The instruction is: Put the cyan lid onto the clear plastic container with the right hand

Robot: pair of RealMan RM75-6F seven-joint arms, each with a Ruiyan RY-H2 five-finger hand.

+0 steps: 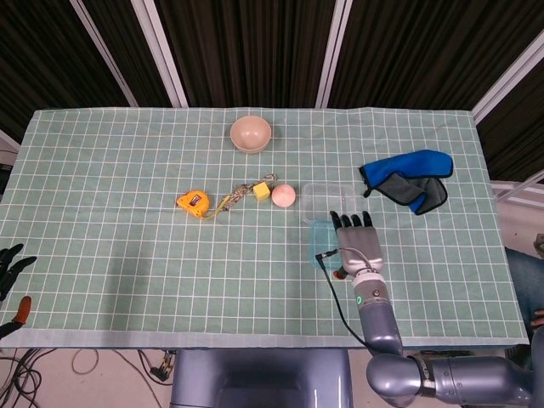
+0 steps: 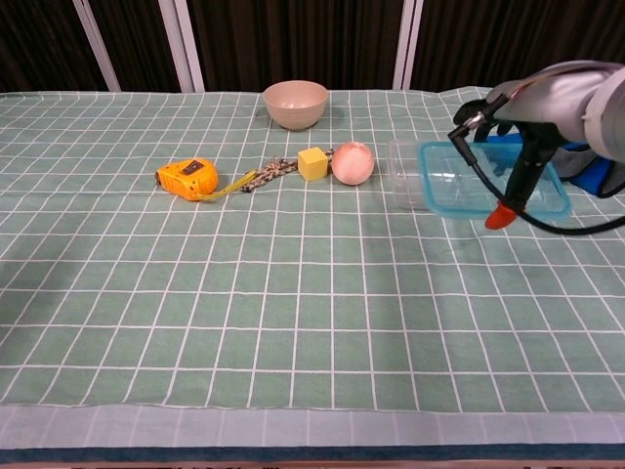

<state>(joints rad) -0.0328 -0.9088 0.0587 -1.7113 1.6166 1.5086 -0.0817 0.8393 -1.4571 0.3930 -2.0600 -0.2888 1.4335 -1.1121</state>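
My right hand (image 2: 522,137) holds the cyan lid (image 2: 454,186) lifted off the table, its thumb running over the lid to the near edge and its fingers over the far edge. The lid hangs roughly level, overlapping the near right part of the clear plastic container (image 2: 405,174). From the head view, the right hand (image 1: 359,246) sits just in front of the container (image 1: 327,197), with the lid (image 1: 321,236) showing to the hand's left. I cannot tell whether lid and container touch. My left hand (image 1: 10,263) is at the table's near left edge, fingers apart and holding nothing.
A beige bowl (image 1: 251,133) stands at the back. Left of the container lie a pink ball (image 1: 284,195), a yellow cube (image 1: 262,192), a short rope and an orange tape measure (image 1: 194,203). A blue and grey cloth (image 1: 408,178) lies to the container's right.
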